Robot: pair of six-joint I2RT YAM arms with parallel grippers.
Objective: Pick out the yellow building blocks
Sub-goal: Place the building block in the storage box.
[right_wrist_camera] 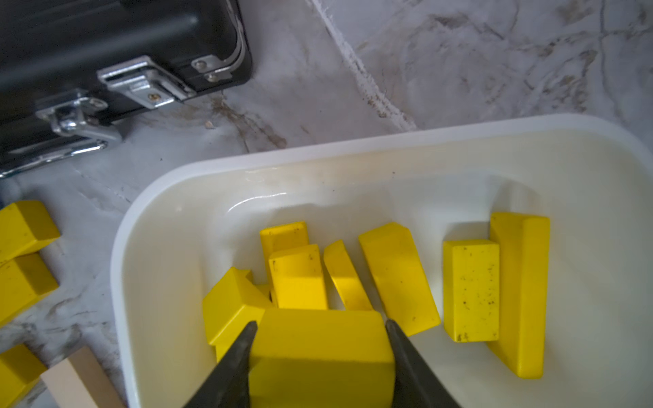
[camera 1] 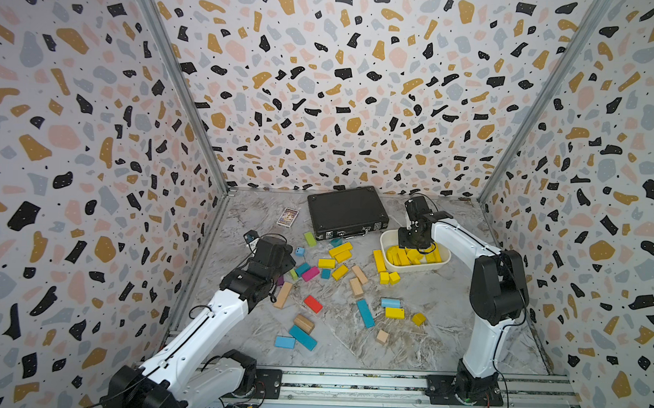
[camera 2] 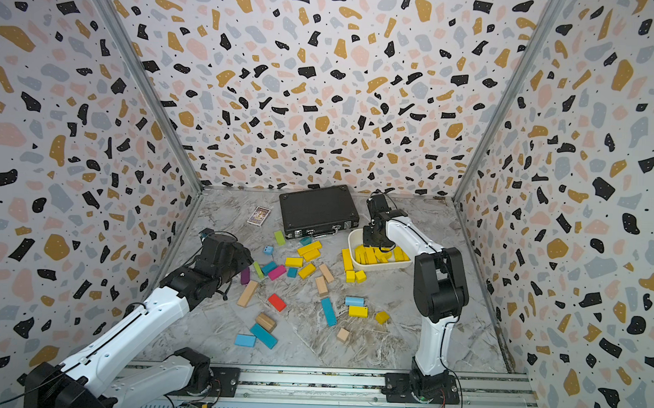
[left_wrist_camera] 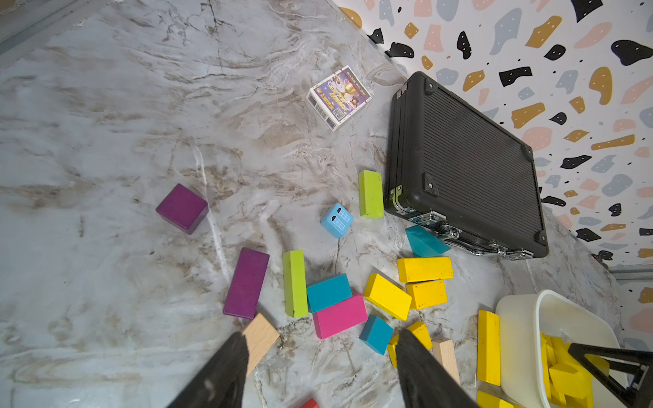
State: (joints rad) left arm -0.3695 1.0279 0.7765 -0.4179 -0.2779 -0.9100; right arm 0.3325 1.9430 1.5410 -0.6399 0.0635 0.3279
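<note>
R jaws are clamping a yellow block (right_wrist_camera: 319, 356) low over the bin (right_wrist_camera: 148, 219), prob. for dropping among those piled inside; L jaws are hanging apart, empty, by loose yellows (left_wrist_camera: 387, 296) on tabletop (left_wrist_camera: 141, 106).

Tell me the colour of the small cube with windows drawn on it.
Light blue; the cube shows best in the left wrist view.
</note>
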